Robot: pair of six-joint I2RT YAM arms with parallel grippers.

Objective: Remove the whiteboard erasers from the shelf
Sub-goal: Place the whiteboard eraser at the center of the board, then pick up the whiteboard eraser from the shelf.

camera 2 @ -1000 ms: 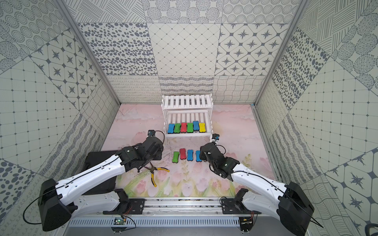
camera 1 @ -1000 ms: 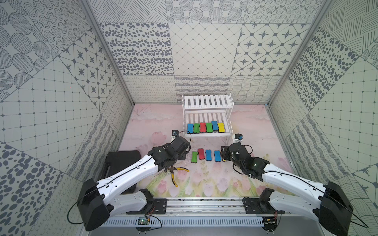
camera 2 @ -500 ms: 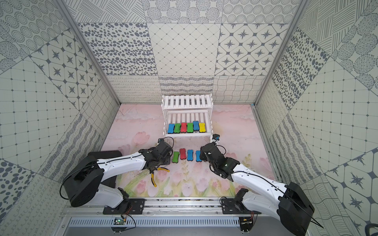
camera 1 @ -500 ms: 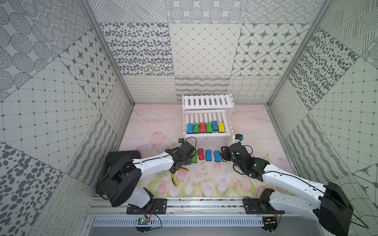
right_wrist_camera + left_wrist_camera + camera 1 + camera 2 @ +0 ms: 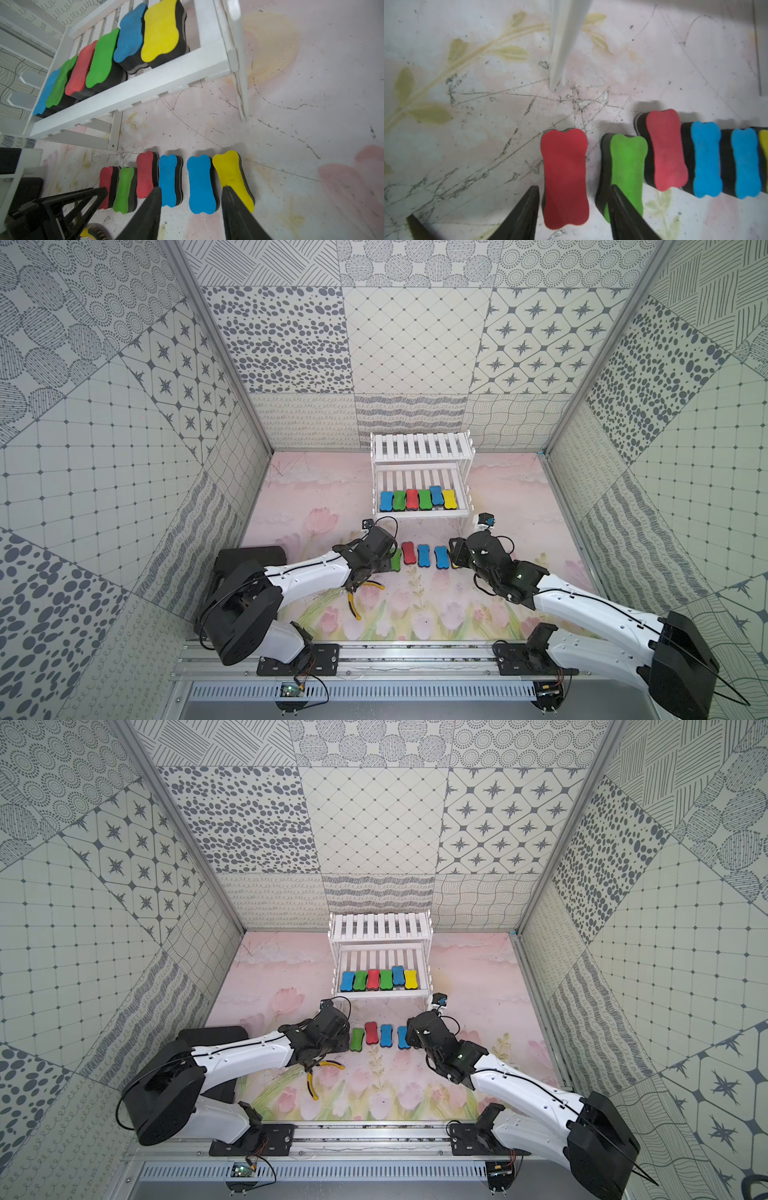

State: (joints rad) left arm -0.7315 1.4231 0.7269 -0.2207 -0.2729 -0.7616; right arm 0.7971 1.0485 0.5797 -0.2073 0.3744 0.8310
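You have six whiteboard erasers (image 5: 412, 498) side by side on the lower tier of the white slatted shelf (image 5: 419, 446). In front, on the floral mat (image 5: 519, 489), is a second row: red eraser, green eraser (image 5: 397, 561), red eraser (image 5: 409, 553), two blue erasers (image 5: 423, 555), yellow eraser, flanked by the left arm (image 5: 307, 576) and right arm (image 5: 582, 601). Yellow-handled pliers (image 5: 353, 605) lie just under the left wrist, with a black case (image 5: 253, 554) behind that arm.

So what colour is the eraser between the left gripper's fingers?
Red eraser, clearest in the left wrist view.

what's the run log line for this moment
shelf: six erasers on lower tier | mat: six-eraser row | left pincer: open, flanking red eraser | right pincer: open, flanking blue eraser
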